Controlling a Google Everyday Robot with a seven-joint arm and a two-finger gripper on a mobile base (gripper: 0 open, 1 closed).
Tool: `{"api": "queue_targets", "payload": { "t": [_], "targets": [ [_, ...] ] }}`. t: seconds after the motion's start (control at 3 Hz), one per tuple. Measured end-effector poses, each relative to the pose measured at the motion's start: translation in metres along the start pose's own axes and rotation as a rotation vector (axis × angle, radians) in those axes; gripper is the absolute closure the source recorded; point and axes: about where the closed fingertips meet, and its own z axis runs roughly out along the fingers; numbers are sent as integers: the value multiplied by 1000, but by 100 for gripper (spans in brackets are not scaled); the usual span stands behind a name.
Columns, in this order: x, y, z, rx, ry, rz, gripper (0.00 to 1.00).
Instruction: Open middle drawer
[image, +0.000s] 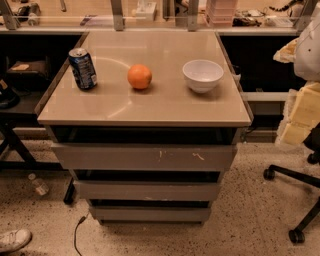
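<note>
speckled floor (240, 225) lies nearest, with a white shoe (12, 240) and a small bottle (38, 185) off to the left, so the approach to the drawers looks free. the gripper is at the right edge of the view, spread wide open. above the narrow bottom front (150, 214) sits the middle drawer (147, 191), a plain grey-brown front with no handle and no marks, under the taller scratched front (145, 157); no tray shows, so i judge it not yet pulled out. a dark gap runs along its upper edge, probably the only place to hook it. farther back, on the cabinet top (150, 107), a can (83, 68), an orange (139, 76) and a white bowl (202, 75) stand in a row, back from the front edge
</note>
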Motion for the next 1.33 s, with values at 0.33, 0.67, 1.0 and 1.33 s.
{"api": "queue_targets", "payload": {
  "t": [0.33,0.67,1.0,1.33],
  "targets": [
    [-1,0,-2,9,-10,-3,0],
    [0,19,16,-6,-16,-19,0],
    [-6,54,57,-10,-49,-74,0],
    [-5,86,125,-61,-46,-132,0]
  ]
}}
